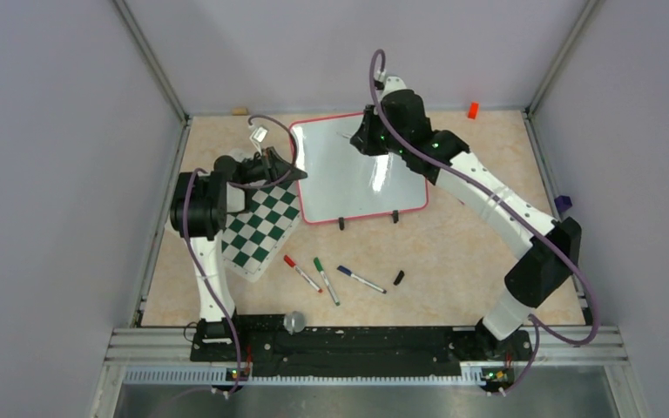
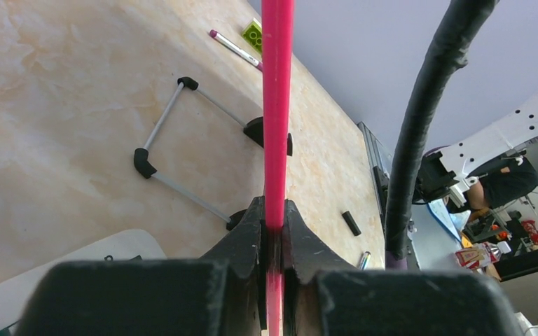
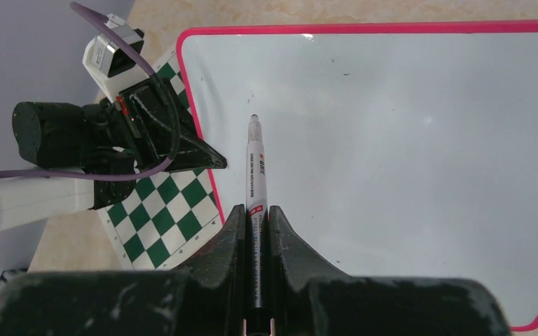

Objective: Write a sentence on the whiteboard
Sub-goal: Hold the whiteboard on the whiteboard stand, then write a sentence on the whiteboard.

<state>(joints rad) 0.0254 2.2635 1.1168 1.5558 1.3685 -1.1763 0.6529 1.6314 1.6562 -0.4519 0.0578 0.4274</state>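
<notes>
Left gripper (image 2: 273,213) pinching the red rim of the glossy white whiteboard (image 1: 361,174) propped up on the beige marbled table (image 1: 470,239), right gripper (image 3: 256,213) clamping a slim white marker (image 3: 256,164) at its blank top-left: writing likely begins now, needing light tip contact.

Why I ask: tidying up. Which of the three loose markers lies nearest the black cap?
The blue-capped marker, rightmost of the three: the black cap lies just right of it, the green-capped marker and red-capped marker farther left.
</notes>
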